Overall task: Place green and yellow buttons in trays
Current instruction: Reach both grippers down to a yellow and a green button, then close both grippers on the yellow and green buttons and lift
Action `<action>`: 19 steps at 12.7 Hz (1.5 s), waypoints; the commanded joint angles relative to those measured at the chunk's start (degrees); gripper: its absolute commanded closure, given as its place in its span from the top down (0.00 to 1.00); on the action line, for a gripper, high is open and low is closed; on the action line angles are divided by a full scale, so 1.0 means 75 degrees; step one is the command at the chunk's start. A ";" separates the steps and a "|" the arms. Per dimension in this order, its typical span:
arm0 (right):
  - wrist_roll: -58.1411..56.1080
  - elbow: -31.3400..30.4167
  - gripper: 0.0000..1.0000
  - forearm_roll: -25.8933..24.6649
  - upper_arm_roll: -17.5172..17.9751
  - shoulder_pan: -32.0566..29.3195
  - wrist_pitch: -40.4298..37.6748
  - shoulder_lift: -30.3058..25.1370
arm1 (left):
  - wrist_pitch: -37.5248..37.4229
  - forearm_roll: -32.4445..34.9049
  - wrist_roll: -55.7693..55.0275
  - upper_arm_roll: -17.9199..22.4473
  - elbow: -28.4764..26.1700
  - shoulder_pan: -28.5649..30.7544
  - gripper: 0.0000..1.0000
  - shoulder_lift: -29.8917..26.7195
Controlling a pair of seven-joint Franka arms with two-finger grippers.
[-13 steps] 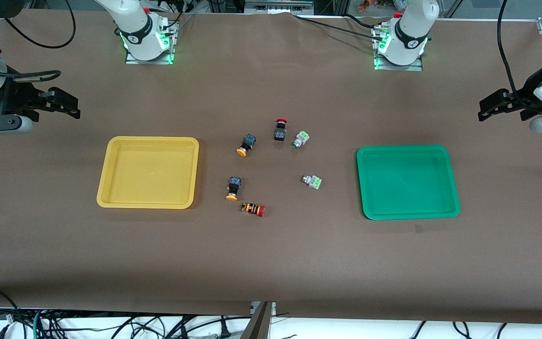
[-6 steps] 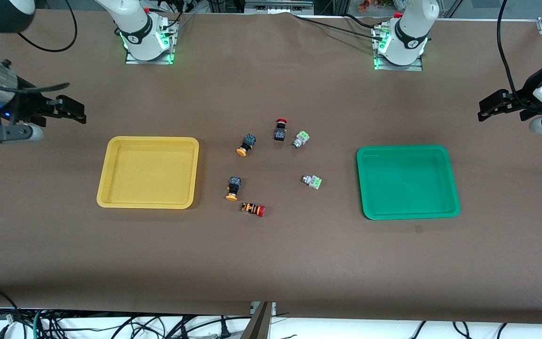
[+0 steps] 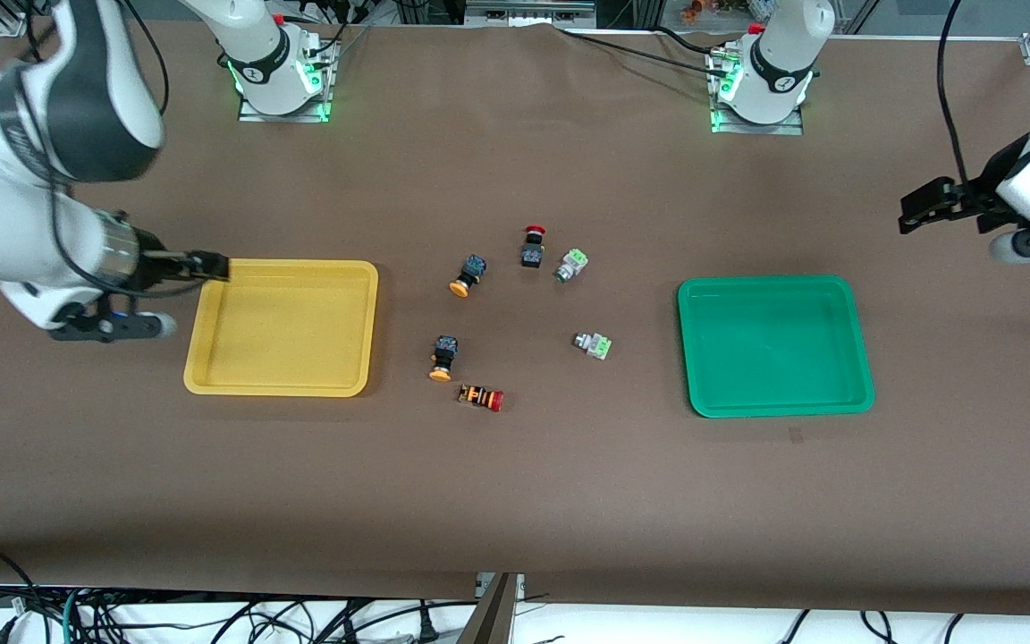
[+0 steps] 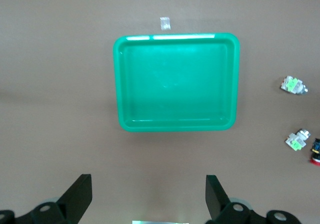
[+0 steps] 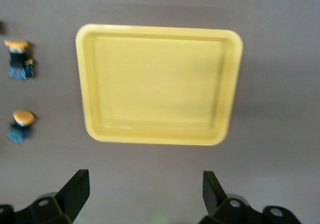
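The yellow tray (image 3: 282, 326) and the green tray (image 3: 774, 344) lie empty on the brown table. Between them lie two yellow-capped buttons (image 3: 467, 275) (image 3: 442, 358) and two green buttons (image 3: 571, 265) (image 3: 594, 344). My right gripper (image 3: 211, 266) is open and empty in the air, over the yellow tray's edge toward the right arm's end. The right wrist view shows its gripper (image 5: 145, 191), the yellow tray (image 5: 159, 83) and both yellow buttons (image 5: 19, 58) (image 5: 21, 124). My left gripper (image 3: 917, 210) is open and empty, up past the green tray. The left wrist view shows its gripper (image 4: 149, 194), the green tray (image 4: 175, 81) and the green buttons (image 4: 293, 85) (image 4: 297, 140).
A black switch with a red cap (image 3: 531, 246) lies beside the farther green button. An orange-striped switch with a red cap (image 3: 481, 397) lies just nearer the camera than the nearer yellow button. A small white tag (image 4: 164, 23) lies on the table by the green tray.
My right arm has swung in from the table's end, bringing its gripper to the yellow tray's edge. My left gripper has shifted slightly. The buttons and trays have not moved.
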 commanded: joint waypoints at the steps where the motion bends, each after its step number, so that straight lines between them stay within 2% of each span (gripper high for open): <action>1: 0.2339 -0.0041 1.00 0.0239 -0.0002 0.1080 0.0641 0.0569 | -0.0118 -0.0642 -0.1711 -0.0374 0.0182 -0.0294 1.00 0.0766; 3: 0.3830 -0.0053 1.00 0.0262 -0.0002 0.1994 0.1192 0.1061 | 0.0056 -0.1194 -0.3553 -0.0551 0.0229 -0.0679 1.00 0.1363; 4: 0.4614 -0.0065 1.00 0.0425 -0.0002 0.2393 0.1531 0.1330 | 0.0359 -0.1231 -0.4466 -0.0539 0.0229 -0.1134 1.00 0.1668; 7: 0.6492 -0.0065 1.00 0.0661 -0.0002 0.3414 0.2831 0.2127 | 0.2709 -0.1232 -0.8097 -0.0551 0.0229 -0.1758 1.00 0.2558; 10: 0.7024 -0.0065 1.00 0.0661 -0.0002 0.3767 0.3641 0.2913 | 0.4435 -0.1220 -1.0036 -0.0539 0.0229 -0.2099 1.00 0.3449; 12: 0.7072 -0.0158 1.00 0.0661 -0.0002 0.3896 0.3854 0.3114 | 0.4930 -0.1197 -1.0462 -0.0539 0.0217 -0.2169 1.00 0.3919; 16: 0.6966 -0.0920 1.00 0.0649 0.0068 0.3944 0.4194 0.3056 | 0.5785 -0.1184 -1.0755 -0.0528 0.0194 -0.2777 1.00 0.4739; 18: 0.6966 -0.1049 1.00 0.0649 0.0162 0.3944 0.4195 0.3021 | 0.5917 -0.1114 -1.0955 -0.0528 0.0147 -0.2942 1.00 0.4998; 19: 0.6966 -0.1165 0.75 0.0649 0.0244 0.3944 0.4195 0.2986 | 0.5905 -0.1114 -1.0967 -0.0528 0.0089 -0.2978 1.00 0.5045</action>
